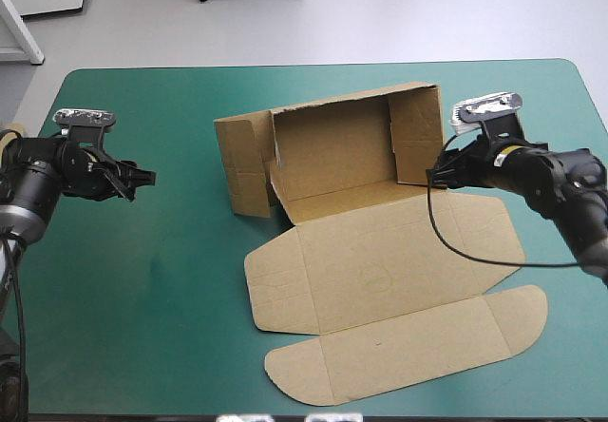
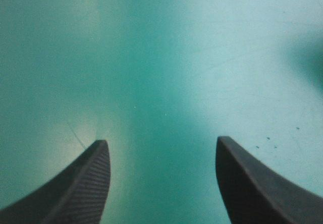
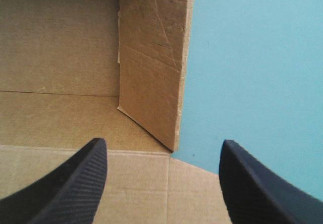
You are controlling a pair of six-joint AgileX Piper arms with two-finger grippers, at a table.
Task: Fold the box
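Observation:
The brown box (image 1: 361, 222) lies mid-table, partly raised: its back wall and right side wall (image 1: 416, 135) stand up, the left side flap (image 1: 245, 163) leans outward, and the lid (image 1: 380, 327) lies flat toward the near edge. My right gripper (image 1: 437, 172) is open just at the box's right side wall (image 3: 151, 82), one finger over the board and the other over the teal-green cover. My left gripper (image 1: 142, 177) is open, well left of the box. The left wrist view shows only teal-green cover (image 2: 161, 57) ahead of the fingers (image 2: 86, 183).
Teal-green table cover (image 1: 123, 279) lies bare left of the box and along the far edge. The lid's rounded tuck flap (image 1: 294, 370) reaches close to the table's near edge.

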